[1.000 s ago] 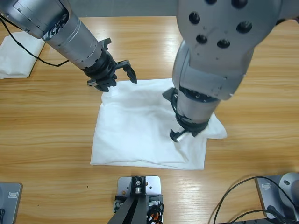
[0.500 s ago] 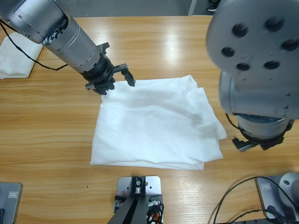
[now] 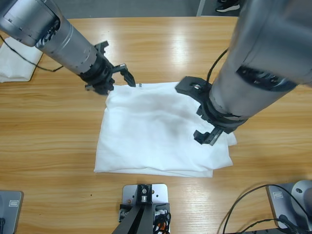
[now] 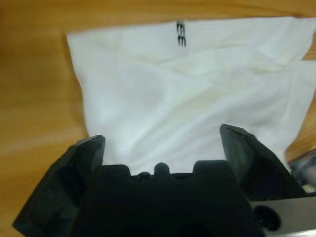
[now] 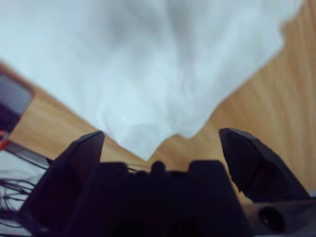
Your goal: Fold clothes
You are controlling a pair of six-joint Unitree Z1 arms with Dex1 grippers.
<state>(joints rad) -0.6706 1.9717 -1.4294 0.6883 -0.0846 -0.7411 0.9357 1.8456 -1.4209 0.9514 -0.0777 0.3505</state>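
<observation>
White T-shirt [image 3: 156, 129] lies folded mid-frame on table [image 3: 48, 126]. My left gripper [image 3: 118, 78] at its upper-left corner, jaws apart, empty. My right gripper [image 3: 208, 138] over right edge, jaws apart. Fabric thin, limp, likely slippery: pinch corners.

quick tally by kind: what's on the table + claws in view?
White folded garment in the middle: 1
White cloth at the left edge: 1
Black claws, left and right: 2
Total: 4
</observation>
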